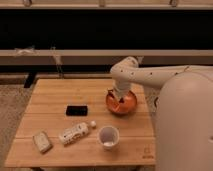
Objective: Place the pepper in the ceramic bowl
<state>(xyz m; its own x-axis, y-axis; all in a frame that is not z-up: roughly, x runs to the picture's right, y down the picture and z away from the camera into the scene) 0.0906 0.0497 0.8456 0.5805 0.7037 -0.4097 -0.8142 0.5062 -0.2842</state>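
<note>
Gripper (117,98) low over the ceramic bowl (128,104), at its left inner side. Pepper not discernible (orientation, long axis unreadable). Finger state: opening.

a wooden table (50,102) holds a black rectangular block (77,110) near its middle. toward the front lie a pale packet (42,142), a white bottle (75,132) on its side and an upright white cup (108,137). the gripper (118,98) is over the table's right side.

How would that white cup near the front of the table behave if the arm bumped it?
The white cup stands upright and open, so it probably tips or slides easily. It looks light. The gripper is over the ceramic bowl, away from it.
</note>
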